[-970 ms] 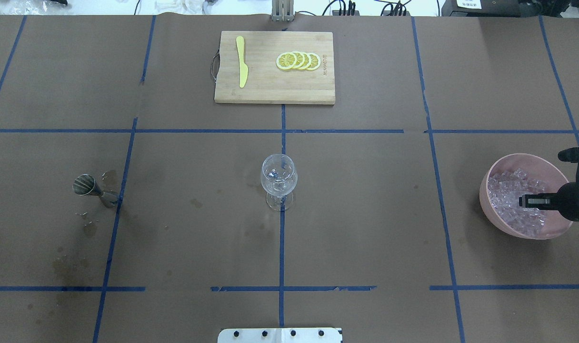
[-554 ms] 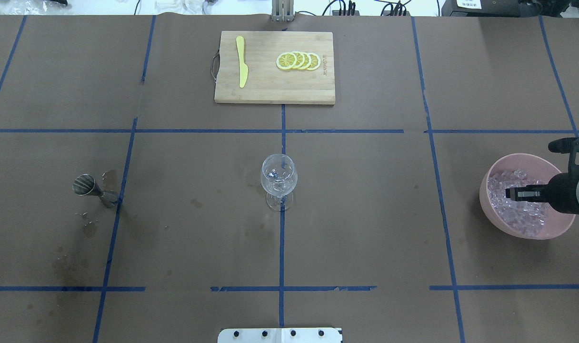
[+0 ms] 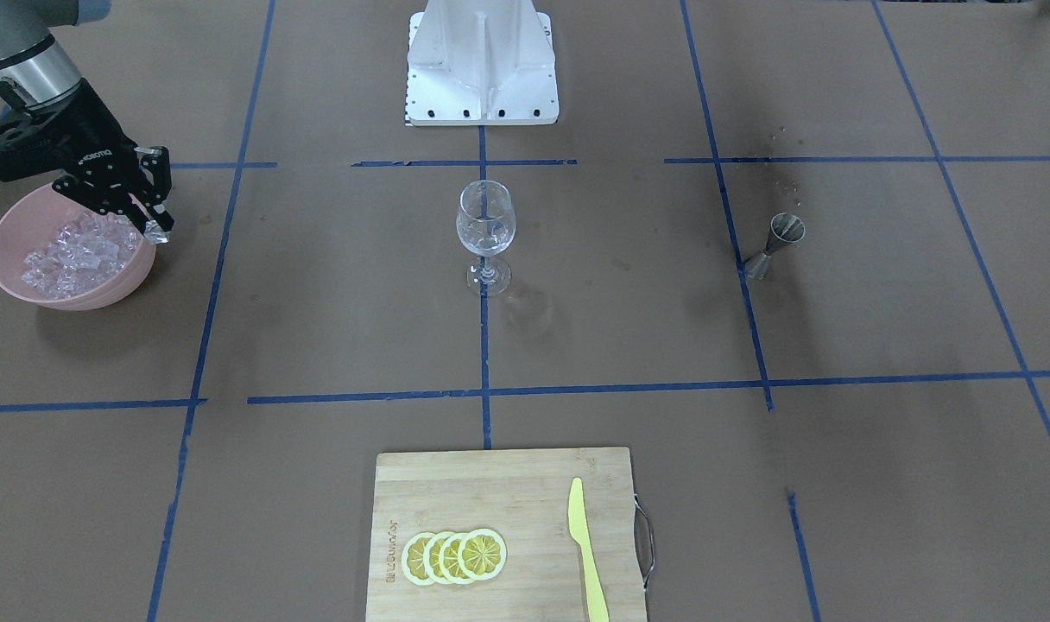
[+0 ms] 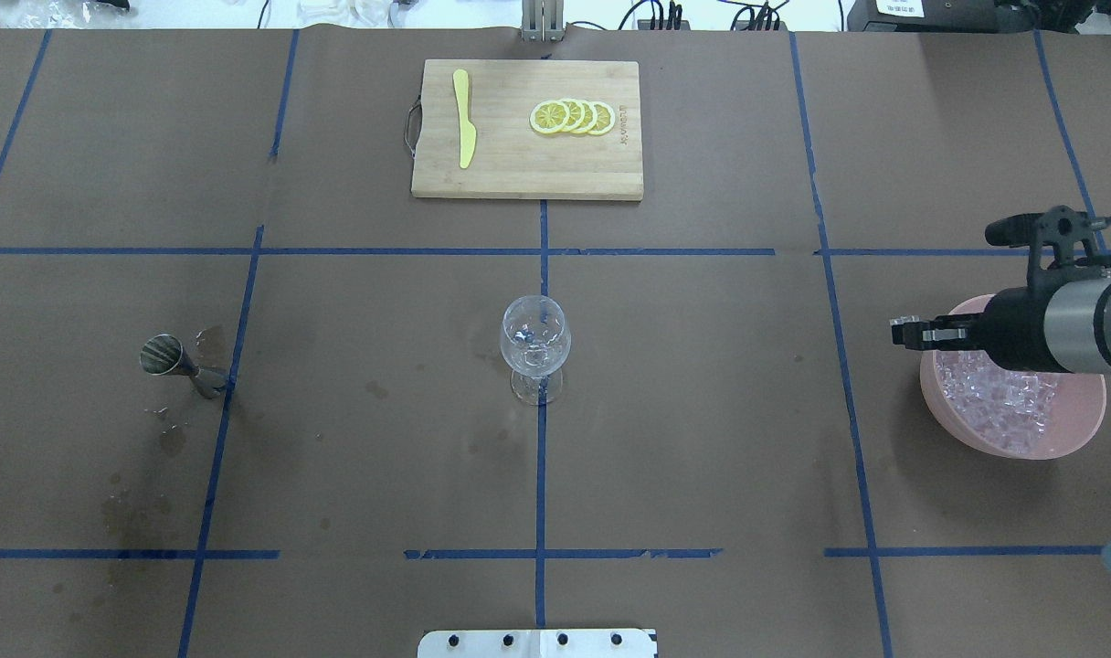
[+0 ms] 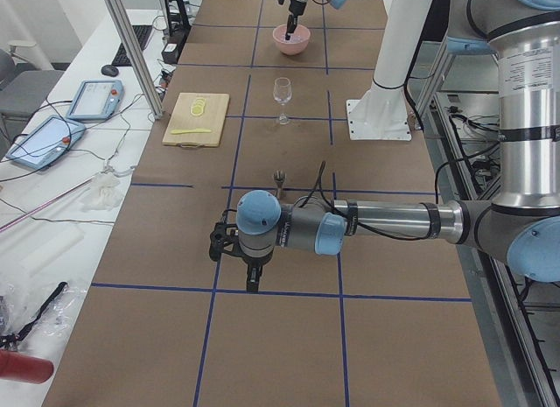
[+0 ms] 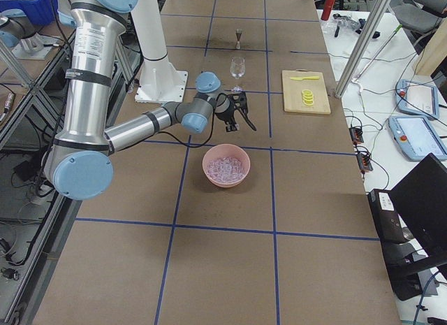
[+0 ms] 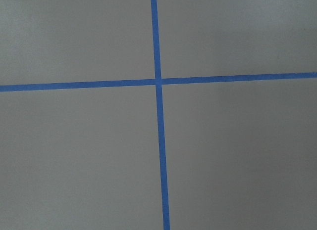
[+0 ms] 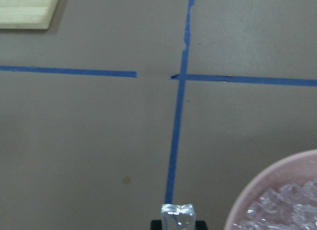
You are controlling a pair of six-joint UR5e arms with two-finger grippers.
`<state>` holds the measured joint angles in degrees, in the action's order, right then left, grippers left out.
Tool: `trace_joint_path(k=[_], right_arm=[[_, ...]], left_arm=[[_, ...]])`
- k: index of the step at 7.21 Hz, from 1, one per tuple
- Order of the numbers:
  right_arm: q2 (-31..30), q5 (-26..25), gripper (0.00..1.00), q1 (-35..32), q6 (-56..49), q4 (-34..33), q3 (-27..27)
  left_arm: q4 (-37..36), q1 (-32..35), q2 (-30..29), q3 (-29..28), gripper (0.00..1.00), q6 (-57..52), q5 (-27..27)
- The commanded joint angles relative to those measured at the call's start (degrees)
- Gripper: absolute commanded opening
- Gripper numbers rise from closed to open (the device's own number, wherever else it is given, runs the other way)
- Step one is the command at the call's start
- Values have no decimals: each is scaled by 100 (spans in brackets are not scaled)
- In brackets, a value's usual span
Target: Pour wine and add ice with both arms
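My right gripper (image 4: 903, 331) is shut on one clear ice cube (image 8: 177, 216) and holds it in the air over the left rim of the pink bowl (image 4: 932, 388), on the side towards the glass. It also shows in the front view (image 3: 156, 226). The bowl holds many ice chunks (image 4: 1003, 402). The wine glass (image 4: 535, 343) stands upright at the table's middle with something glinting inside; I cannot make out the wine. My left gripper (image 5: 252, 283) shows only in the left side view, high over the paper, and I cannot tell its state.
A steel jigger (image 4: 167, 356) stands at the left among wet stains. A bamboo cutting board (image 4: 526, 174) at the far middle carries a yellow knife (image 4: 464, 119) and lemon slices (image 4: 574, 117). The white base block (image 3: 482, 60) is on the robot's side.
My right gripper has come up out of the bowl's ice and moved left towards the glass, carrying an ice cube. Nothing else moved.
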<state>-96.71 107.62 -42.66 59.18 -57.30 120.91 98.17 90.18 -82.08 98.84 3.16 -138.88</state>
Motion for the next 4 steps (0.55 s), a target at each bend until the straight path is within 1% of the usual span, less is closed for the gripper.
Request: trace_joint_path(k=[1,2,3,4], right_arm=[[1437,30,0,90,93,-1847,169],[2262,4,0,169,102,-2838,161],[3071,-31,0,414,277,-3788,143],[3897,-66,0,651,696,-4650,100]], left_arm=[[0,0,-1,12,100,0,-7],[0,0,7,21,100,0,1],[0,0,7,21,100,0,1],[0,0,7,29,100,0,1]])
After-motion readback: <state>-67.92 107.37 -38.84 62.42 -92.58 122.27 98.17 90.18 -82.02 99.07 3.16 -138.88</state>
